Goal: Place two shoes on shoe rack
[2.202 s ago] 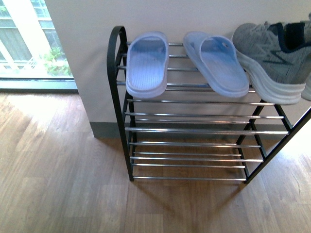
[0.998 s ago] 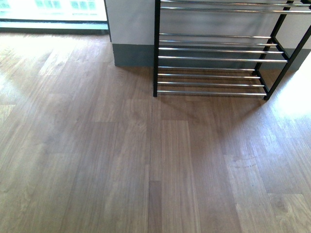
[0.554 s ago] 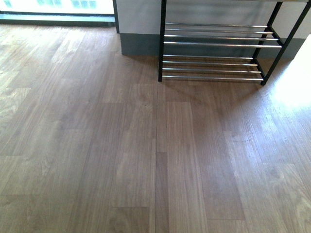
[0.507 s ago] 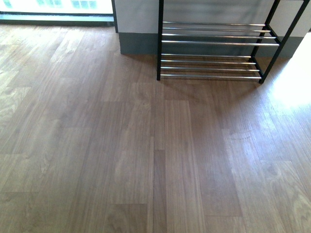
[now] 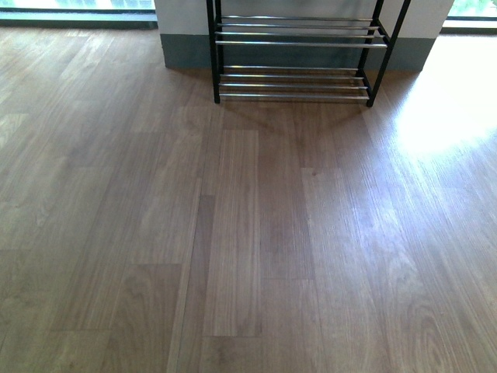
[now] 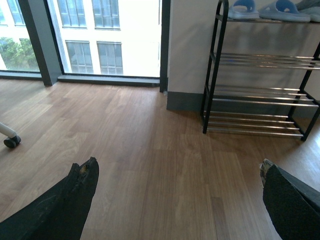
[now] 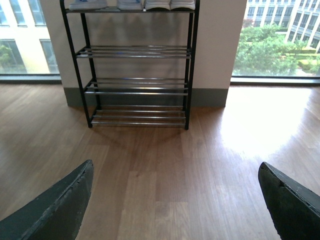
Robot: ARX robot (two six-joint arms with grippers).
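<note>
From the front, only the shoe rack's [image 5: 295,58] lower bars show. The left gripper [image 6: 175,187] hangs spread and empty; its camera catches pale blue slides [image 6: 270,9] on top. The right gripper [image 7: 175,192], equally spread, sees sneakers [image 7: 170,4] beside them.

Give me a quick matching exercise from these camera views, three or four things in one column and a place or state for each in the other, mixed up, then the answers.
Column one:
1. pale blue slides
2. shoe rack
3. left gripper
4. castor wheel

Column two:
A. open, holding nothing
B. on the wooden floor, near the window
C. on the rack's top tier
D. standing against the wall, lower tiers bare

Right pairs: 1-C, 2-D, 3-A, 4-B
</note>
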